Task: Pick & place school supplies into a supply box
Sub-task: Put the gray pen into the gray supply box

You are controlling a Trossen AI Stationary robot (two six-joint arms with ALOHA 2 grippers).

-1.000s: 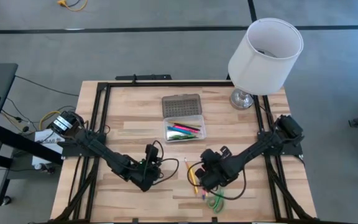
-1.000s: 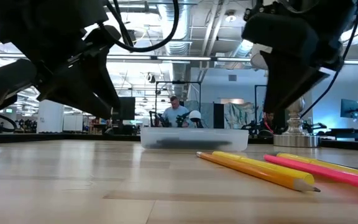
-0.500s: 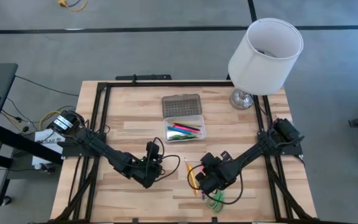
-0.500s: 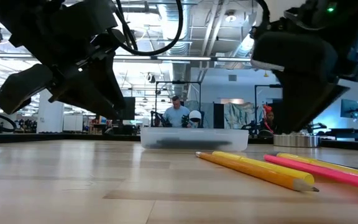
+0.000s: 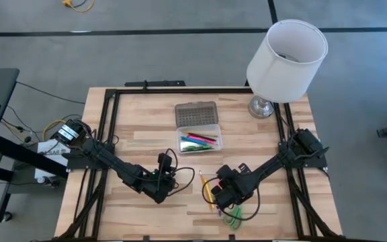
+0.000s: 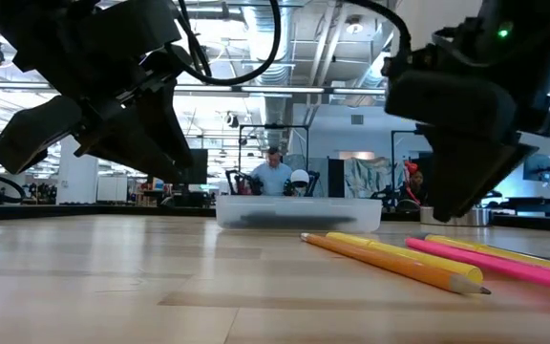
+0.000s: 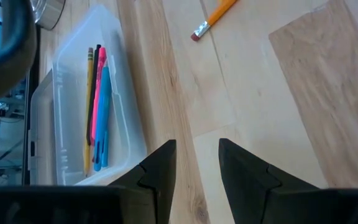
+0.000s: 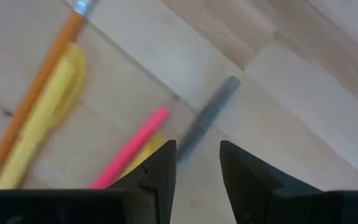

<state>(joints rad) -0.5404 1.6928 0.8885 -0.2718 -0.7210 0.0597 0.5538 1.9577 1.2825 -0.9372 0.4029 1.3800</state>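
High view: wooden table (image 5: 140, 144) seen from straight above. The supply box (image 5: 199, 140) lies open near the table's middle with several pens inside, its dotted lid (image 5: 196, 113) folded back on the far side. A white lamp (image 5: 286, 52) stands at the far right corner. The left gripper (image 5: 168, 181) sits over bare wood on the near side of the box. The right gripper (image 5: 222, 195) is low over a loose cluster of supplies: an orange pencil (image 5: 203, 183) and, nearer the table's front edge, green-handled scissors (image 5: 233, 216).

Low view: the box (image 6: 299, 212) rests on the table in mid-distance. In front of it lie the orange pencil (image 6: 390, 263), a yellow marker (image 6: 404, 254) and a pink pen (image 6: 480, 260), close together. Both arms hang in from above; a person (image 6: 273, 175) shows in the room behind.

Left wrist view: the left gripper (image 7: 196, 163) has its fingers (image 7: 160, 168) parted by a narrow gap, holding nothing, above bare wood. The box (image 7: 79, 106) contains blue, pink, dark and yellow pens. The eraser end of the orange pencil (image 7: 213, 17) shows beyond.

Right wrist view: the right gripper (image 8: 197, 163) has its fingers (image 8: 241, 168) apart by a narrow gap and empty, just above a grey pen (image 8: 207, 116) lying in line with the gap. A pink pen (image 8: 132, 147), a yellow marker (image 8: 42, 118) and the orange pencil (image 8: 39, 93) lie beside it.
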